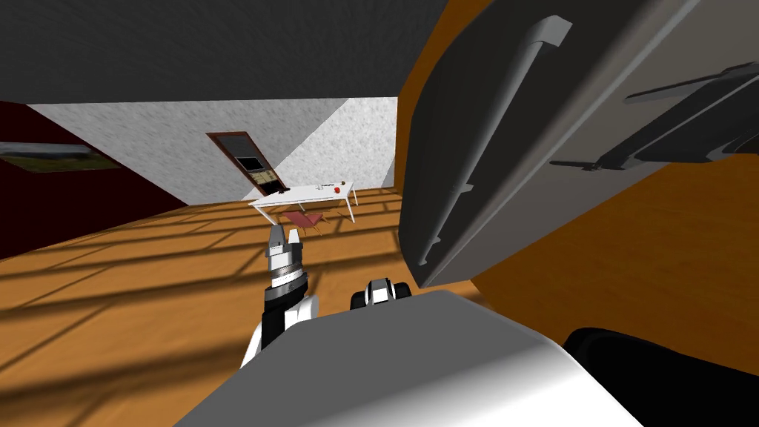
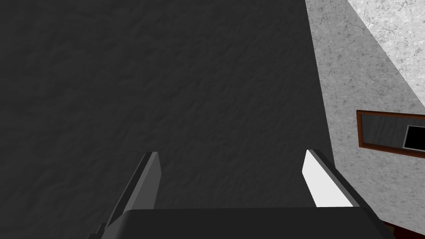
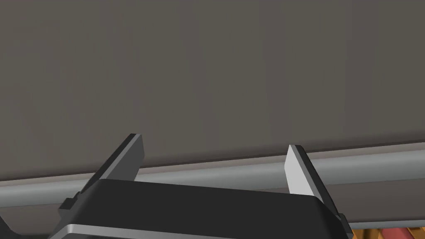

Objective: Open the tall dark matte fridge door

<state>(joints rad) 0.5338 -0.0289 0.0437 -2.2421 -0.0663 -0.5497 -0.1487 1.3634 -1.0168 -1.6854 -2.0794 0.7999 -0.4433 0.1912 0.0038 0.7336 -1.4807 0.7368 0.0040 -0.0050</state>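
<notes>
The tall dark grey fridge door rises close on my right, with a long light grey bar handle running along it. My right gripper is raised in front of the grey face to the right of the handle. In the right wrist view the right gripper is open and faces the flat dark door. The handle runs crosswise just beyond its two fingers, with nothing gripped. My left gripper is held up in front of my chest, away from the fridge, and the left gripper stands open and empty.
Orange-brown panels flank the fridge. Wooden floor stretches out to the left. Across the room stand a white table, a red chair and a brown-framed opening.
</notes>
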